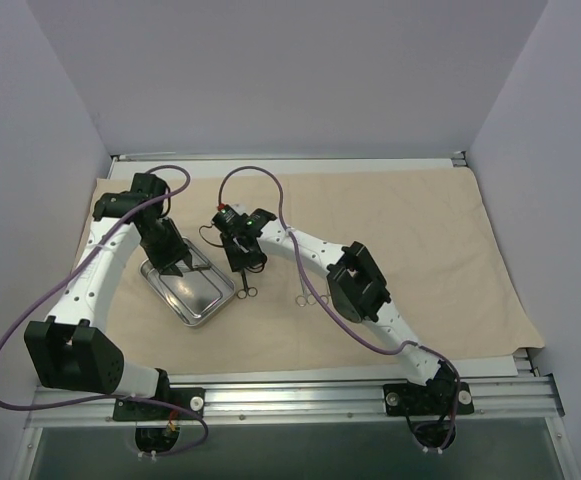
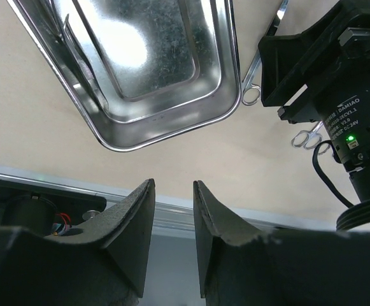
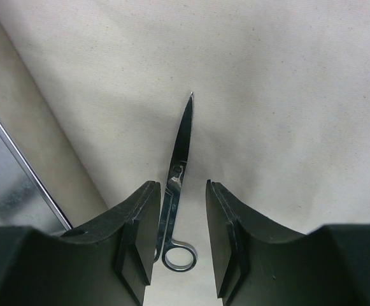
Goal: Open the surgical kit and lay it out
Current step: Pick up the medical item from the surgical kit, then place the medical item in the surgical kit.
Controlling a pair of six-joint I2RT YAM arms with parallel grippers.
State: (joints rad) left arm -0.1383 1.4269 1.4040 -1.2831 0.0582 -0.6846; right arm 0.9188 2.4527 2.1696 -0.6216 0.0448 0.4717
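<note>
Top external view: the beige cloth wrap is unfolded flat over the table, with the steel tray on its left part, set at an angle. Over the tray's far end hangs the left gripper. Just right of the tray, the right gripper sits above a pair of scissors. A second ring-handled instrument lies on the cloth by the right forearm, apart from the tray; judged already laid out. Right wrist view: jaws apart, straddling the scissors, which lie flat on the cloth, tip pointing away. A gap shows on both sides, so nothing is clamped. Likely reason for the placement: instruments are being spaced in a row beside the tray. Left wrist view: jaws apart, nothing between them. The tray is ahead, with a slim instrument along its wall, hard to make out from above. Judged: that piece is not yet out. Overhead gives the layout; only the wrist views settle the jaw gaps.
</note>
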